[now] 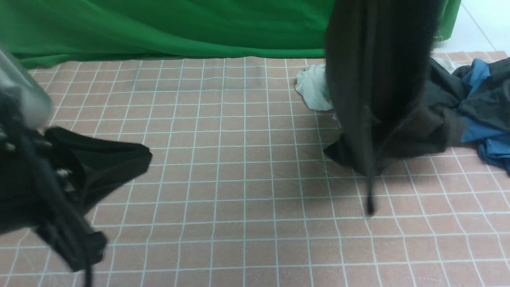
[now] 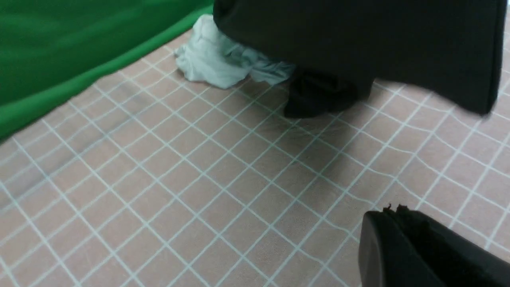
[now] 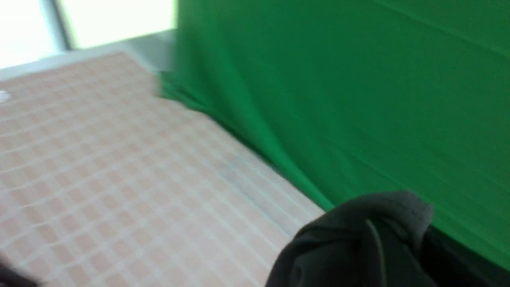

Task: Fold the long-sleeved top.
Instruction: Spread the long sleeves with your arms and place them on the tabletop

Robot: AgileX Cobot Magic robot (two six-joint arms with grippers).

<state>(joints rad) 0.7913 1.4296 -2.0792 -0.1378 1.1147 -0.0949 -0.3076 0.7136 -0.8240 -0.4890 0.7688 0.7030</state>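
Surface: A tabletop [image 1: 239,167] covered in pinkish-brown cloth with a pale grid fills most of the front view. A green backdrop [image 1: 159,28] hangs across the top of the frame, and its hem lies along the far edge.
Long-sleeved top: The long-sleeved top [image 1: 378,79] hangs as a tall black column at the upper right of the front view and runs out past the top edge. Its lower end bunches on the tabletop right of centre. One thin strand trails further down toward the lower right.
My right hand: It is out of the front frame, above the hanging cloth. It is clenched. My wrist view shows the long-sleeved top [image 3: 358,239] bunched right at the hand, so I am grasping it, though the cloth hides my fingers.
My left hand: My left hand [image 1: 145,155] sits blurred at the left edge of the front view, pointing toward the centre, well apart from the top. It is clenched, with the fingers [image 2: 378,255] pressed together and only a few frayed threads at their tip.
White garment: The white garment [image 1: 316,89] lies crumpled near the far edge, just left of the hanging column and partly hidden behind it.
Right edge: A charcoal-grey garment [image 1: 442,111] and a blue garment [image 1: 490,131] lie tangled in one heap, the grey one touching the top's lower end.
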